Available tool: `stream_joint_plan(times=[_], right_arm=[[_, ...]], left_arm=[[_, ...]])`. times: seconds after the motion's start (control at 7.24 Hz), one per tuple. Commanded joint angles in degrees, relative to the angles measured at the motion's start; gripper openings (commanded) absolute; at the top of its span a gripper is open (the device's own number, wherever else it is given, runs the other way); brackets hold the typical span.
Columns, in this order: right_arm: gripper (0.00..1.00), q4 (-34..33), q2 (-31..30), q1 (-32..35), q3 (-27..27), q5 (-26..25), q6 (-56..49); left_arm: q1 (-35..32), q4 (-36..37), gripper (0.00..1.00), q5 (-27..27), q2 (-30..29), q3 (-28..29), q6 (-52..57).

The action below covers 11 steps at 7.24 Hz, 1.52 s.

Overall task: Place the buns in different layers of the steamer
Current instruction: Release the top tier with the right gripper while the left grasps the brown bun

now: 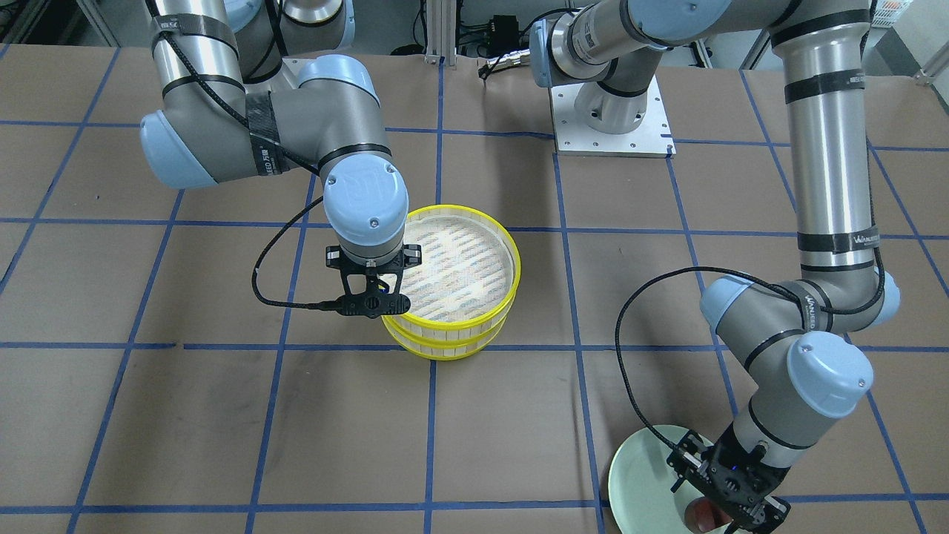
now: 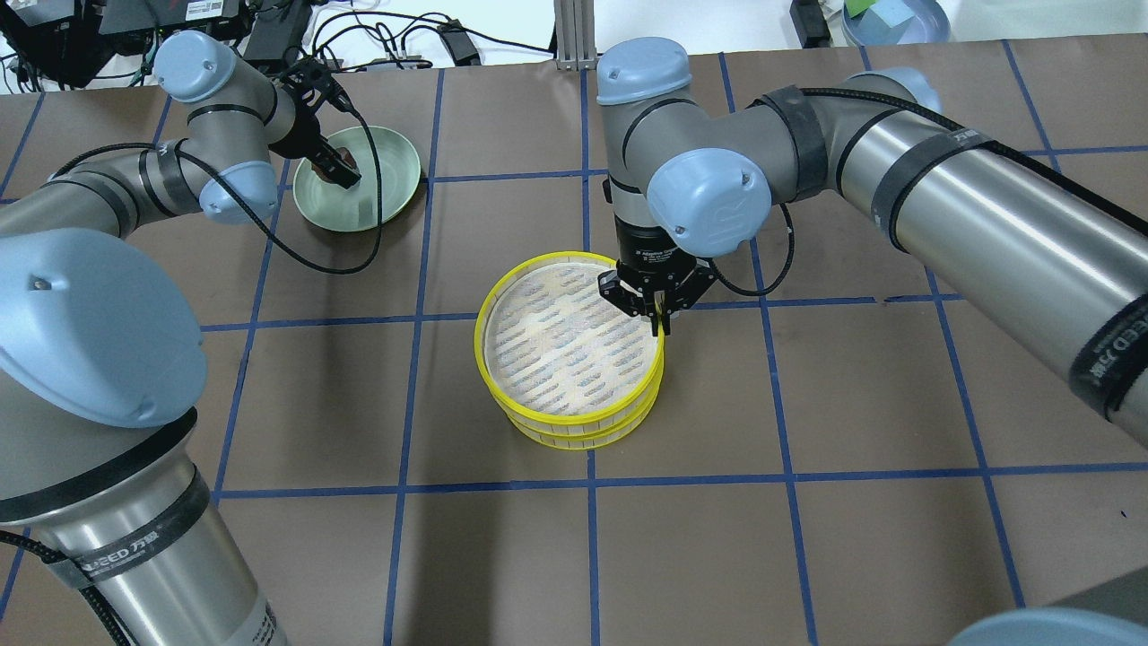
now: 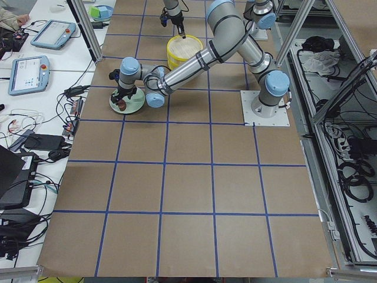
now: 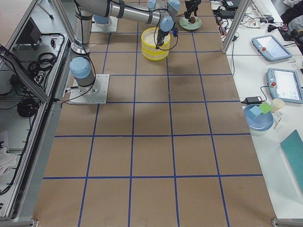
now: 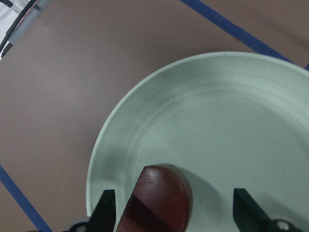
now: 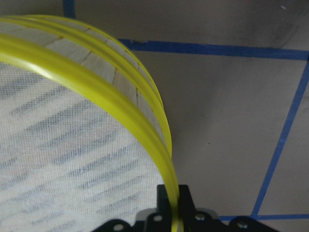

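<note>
Overhead exterior view: the steamer (image 2: 619, 422) is seen on the table (image 2: 807, 404) as two stacked trays. The yellow rim of the top tray (image 2: 490, 309) is pinched at about 3 o'clock between the closed fingers of the right gripper (image 2: 657, 321), with the lower tray (image 2: 574, 440) beneath. At about 10 o'clock from the steamer, the left gripper (image 2: 345, 175) is held low over a green plate (image 2: 377, 193), its fingers spread wide, and the brown bun (image 5: 157, 200) is seen between them, close against one finger, near the rim at 9 o'clock in the left wrist view.
</note>
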Motion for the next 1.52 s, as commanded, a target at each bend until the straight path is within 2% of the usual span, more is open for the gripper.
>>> stream_joint_plan(times=[0.0, 0.14, 0.28, 0.41, 0.69, 0.83, 0.97, 1.24, 1.38], right_arm=[[0.00, -0.09, -0.23, 0.00, 0.39, -1.00, -0.19], [0.00, -0.17, -0.58, -0.08, 0.21, -0.92, -0.19], [0.00, -0.17, -0.58, -0.09, 0.21, -0.92, -0.27], [0.00, -0.17, -0.58, -0.09, 0.13, -1.01, -0.45], [0.00, -0.08, -0.32, -0.09, 0.30, -0.92, -0.19], [0.29, 0.00, -0.32, -0.09, 0.39, -0.92, -0.71], [0.98, -0.17, -0.05, -0.09, 0.39, -0.84, -1.41], [1.00, -0.52, -2.84, -0.17, -0.83, -0.92, -1.59], [1.00, -1.48, -7.48, -0.52, -1.19, -0.75, -1.68]], left_arm=[[0.06, 0.00, 0.89, 0.20, -0.32, 0.04, 1.05], [-0.02, 0.00, 0.78, 0.03, -0.41, 0.04, 1.32], [-0.02, 1.05, 0.26, -0.15, -0.33, -0.05, 2.97], [-0.02, 1.58, 0.00, -0.32, -0.32, -0.14, 3.25], [-0.02, 1.50, 0.00, -0.24, 0.38, -0.31, 8.05], [-0.02, 1.41, 0.00, 0.20, 0.99, -0.49, 7.48], [-0.02, 1.24, 0.00, 0.12, 1.95, -0.75, 4.60], [-0.11, -2.09, 0.00, -0.24, 5.20, -1.02, -2.17], [-0.55, -3.67, 0.00, -0.24, 6.95, -1.10, -7.24]])
